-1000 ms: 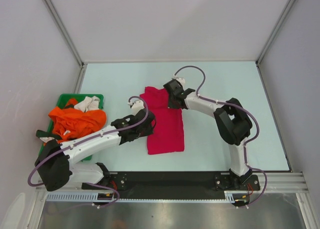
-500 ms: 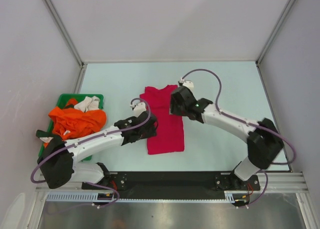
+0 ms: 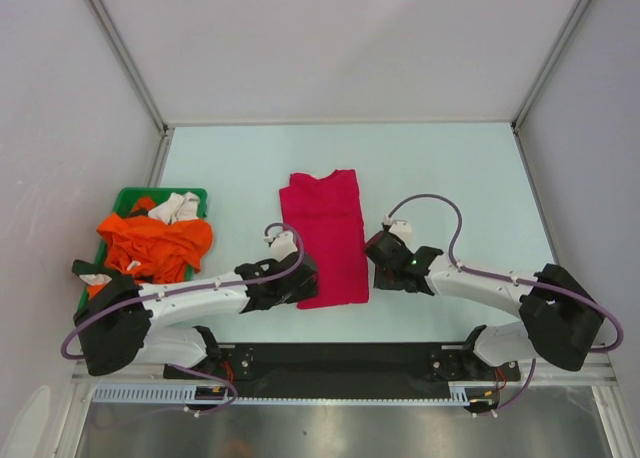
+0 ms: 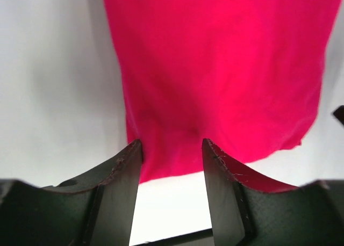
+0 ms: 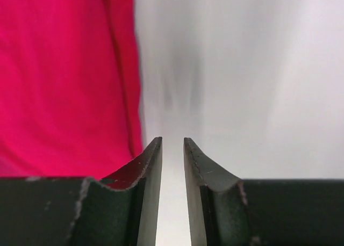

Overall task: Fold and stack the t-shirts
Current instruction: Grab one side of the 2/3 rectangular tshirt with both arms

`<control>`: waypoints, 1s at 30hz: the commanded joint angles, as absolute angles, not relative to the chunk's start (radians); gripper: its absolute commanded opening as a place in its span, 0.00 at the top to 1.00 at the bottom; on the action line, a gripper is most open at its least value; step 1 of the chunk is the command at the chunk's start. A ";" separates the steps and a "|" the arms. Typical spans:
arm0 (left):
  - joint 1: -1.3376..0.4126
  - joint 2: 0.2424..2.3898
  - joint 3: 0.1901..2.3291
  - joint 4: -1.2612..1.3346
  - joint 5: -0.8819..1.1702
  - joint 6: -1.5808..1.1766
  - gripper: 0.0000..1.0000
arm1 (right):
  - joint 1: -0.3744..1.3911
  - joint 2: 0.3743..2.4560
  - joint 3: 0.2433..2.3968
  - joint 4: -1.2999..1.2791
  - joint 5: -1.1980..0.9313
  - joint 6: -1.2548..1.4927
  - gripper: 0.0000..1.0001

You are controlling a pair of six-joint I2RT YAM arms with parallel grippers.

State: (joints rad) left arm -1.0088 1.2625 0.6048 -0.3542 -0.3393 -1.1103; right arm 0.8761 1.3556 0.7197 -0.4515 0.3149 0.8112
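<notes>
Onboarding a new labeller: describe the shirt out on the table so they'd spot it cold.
On the pale blue-green table, a green plastic bin at the left edge holds crumpled orange and white clothes. The magenta fabric t-shirt lies near the table's middle. Unlike those, it is outside the bin, flat, folded into a long narrow strip.

Colour check from my end: my left gripper [image 4: 172,149] and right gripper [image 5: 172,144] are both plain matte black. The t-shirt [image 3: 325,238] is solid pinkish red, no print. The table [image 3: 450,178] is pale mint and the bin [image 3: 128,198] bright green. One garment [image 3: 155,246] is orange, one cloth [image 3: 180,208] white. My arms [image 3: 190,298] are white with purple cables [image 3: 440,200].
</notes>
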 commanded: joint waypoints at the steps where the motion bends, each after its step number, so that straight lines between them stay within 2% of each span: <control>1: -1.043 1.259 0.617 -0.311 -0.374 -1.173 0.46 | 0.923 1.324 0.727 -0.413 0.330 0.857 0.73; 6: -1.065 1.261 0.624 -0.327 -0.391 -1.201 0.46 | 0.956 1.293 0.730 -0.448 0.333 0.879 0.71; 10: -1.080 1.267 0.637 -0.347 -0.400 -1.221 0.45 | 0.977 1.238 0.723 -0.488 0.330 0.893 0.62; 12: -1.086 1.281 0.649 -0.353 -0.403 -1.226 0.45 | 0.986 1.220 0.704 -0.492 0.324 0.905 0.61; 19: -1.107 1.321 0.666 -0.385 -0.385 -1.269 0.42 | 1.015 1.235 0.635 -0.437 0.310 0.928 0.62; 30: -1.144 1.301 0.660 -0.422 -0.406 -1.298 0.37 | 1.045 1.276 0.646 -0.394 0.321 0.936 0.60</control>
